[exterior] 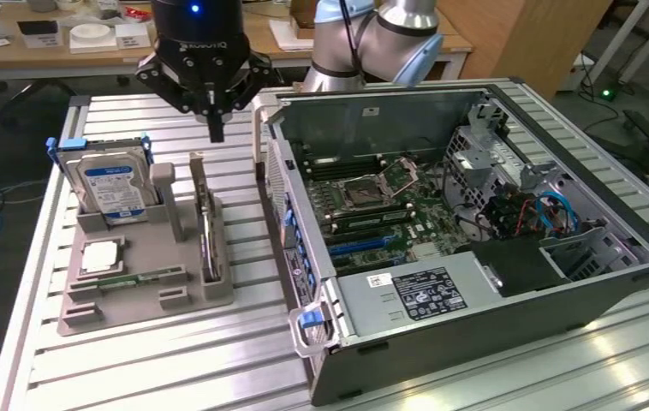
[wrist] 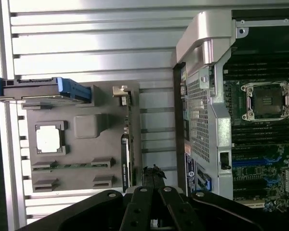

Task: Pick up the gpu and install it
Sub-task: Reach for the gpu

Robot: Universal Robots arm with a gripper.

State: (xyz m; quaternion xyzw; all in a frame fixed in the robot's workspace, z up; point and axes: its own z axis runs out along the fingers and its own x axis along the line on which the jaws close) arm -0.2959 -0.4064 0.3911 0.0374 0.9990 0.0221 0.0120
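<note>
Well, the gpu (exterior: 205, 235) stands on edge in a slot of the grey moulded holder (exterior: 79, 317), so its flat faces are hidden. In the wrist view it is a thin dark strip with a silvery bracket end. The gripper (exterior: 216, 135) hangs above the holder's far end, its 2 black fingers pressed together on nothing. At the exterior view's right sits the open metal computer case (exterior: 473, 342), its near corner cut off.

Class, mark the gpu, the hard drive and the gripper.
gpu (exterior: 208, 244): exterior view, black body of the card.
hard drive (exterior: 113, 190): exterior view, blue-white label.
gripper (exterior: 216, 130): exterior view, shut fingertips.
</note>
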